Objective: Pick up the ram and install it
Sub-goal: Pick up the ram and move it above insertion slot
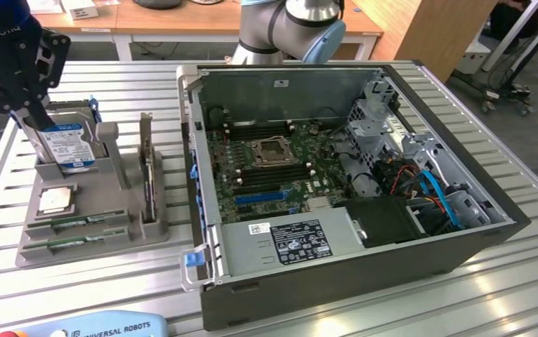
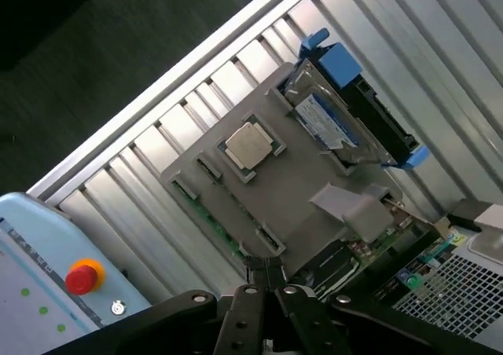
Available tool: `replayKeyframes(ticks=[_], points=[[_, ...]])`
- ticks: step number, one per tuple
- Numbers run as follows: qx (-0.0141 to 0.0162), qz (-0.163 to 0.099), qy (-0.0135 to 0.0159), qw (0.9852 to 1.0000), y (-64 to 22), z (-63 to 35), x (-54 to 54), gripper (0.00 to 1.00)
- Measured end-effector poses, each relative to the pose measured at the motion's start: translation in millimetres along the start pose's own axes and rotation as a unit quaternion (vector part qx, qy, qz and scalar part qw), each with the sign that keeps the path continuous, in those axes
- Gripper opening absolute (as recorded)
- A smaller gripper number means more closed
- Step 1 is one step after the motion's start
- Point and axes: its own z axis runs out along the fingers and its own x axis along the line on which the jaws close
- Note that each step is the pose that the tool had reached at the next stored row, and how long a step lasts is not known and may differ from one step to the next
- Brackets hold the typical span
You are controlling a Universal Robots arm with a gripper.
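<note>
claw [image 1: 33, 121] clenched on nothing, hanging above the ram end of the grey tray [image 1: 95, 253].
the ram [image 1: 74, 223], i take it, stands on edge in a front slot, its look-alike [image 1: 67, 243] just beside. i'd open up, square the fingers across its flat sides mid-length, then lift straight. readable: "robotiq" on the claw, "universal robots" on the pendant [image 1: 91, 328].

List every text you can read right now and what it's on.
"UNIVERSAL ROBOTS": teach pendant.
"ROBOTIQ": body of the pincer, seen in the exterior view.
Too small to read: blue label on the hard drive, sticker on the power supply.
</note>
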Motion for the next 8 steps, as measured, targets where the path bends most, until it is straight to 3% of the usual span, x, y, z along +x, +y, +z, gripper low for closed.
replayKeyframes(ticks=[4, 8], points=[[-0.0003, -0.036, 0.0011, 0.9993, 0.0, 0.2, 0.0, 0.10], [-0.0006, -0.073, 0.0022, 0.9974, 0.0, 0.4, 0.0, 0.10]])
